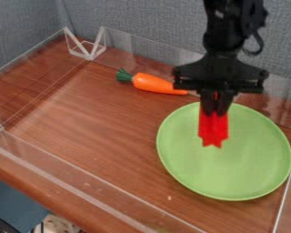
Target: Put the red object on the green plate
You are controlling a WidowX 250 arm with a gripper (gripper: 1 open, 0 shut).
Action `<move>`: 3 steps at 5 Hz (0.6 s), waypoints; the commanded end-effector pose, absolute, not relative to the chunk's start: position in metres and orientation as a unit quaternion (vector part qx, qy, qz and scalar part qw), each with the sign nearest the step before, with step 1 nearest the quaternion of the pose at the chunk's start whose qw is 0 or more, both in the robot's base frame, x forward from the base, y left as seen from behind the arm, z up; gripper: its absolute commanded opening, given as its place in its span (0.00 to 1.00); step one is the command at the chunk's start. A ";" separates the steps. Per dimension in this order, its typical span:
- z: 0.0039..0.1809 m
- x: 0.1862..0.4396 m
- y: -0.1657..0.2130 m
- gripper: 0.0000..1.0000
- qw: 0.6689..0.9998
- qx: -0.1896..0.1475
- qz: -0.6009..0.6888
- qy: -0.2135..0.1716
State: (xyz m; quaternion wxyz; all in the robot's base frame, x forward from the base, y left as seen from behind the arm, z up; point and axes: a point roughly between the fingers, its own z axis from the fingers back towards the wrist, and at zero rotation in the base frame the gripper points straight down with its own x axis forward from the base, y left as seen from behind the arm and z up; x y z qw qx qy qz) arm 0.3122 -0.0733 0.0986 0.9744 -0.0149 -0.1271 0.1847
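The gripper (216,102) was clamped on the red object (214,126) — hanging upright over the green plate (250,171), carrot (155,84) behind.

Brown wood table (75,100), shiny w/ light spots. Clear plastic walls (173,53) around the top. Gray-blue wall (26,23) behind, looks soft & bumpy. Small clear stand thing (85,41) in back corner, left.

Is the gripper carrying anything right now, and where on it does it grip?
Yes. The gripper is shut on the red object, gripping its upper end; the bar hangs down from the jaws above the green plate.
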 end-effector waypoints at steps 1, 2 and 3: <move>0.113 0.312 -0.061 0.00 0.972 -0.025 0.182 -0.147; 0.125 0.312 -0.043 0.00 0.969 -0.038 0.189 -0.154; 0.123 0.314 -0.042 1.00 0.970 -0.034 0.185 -0.154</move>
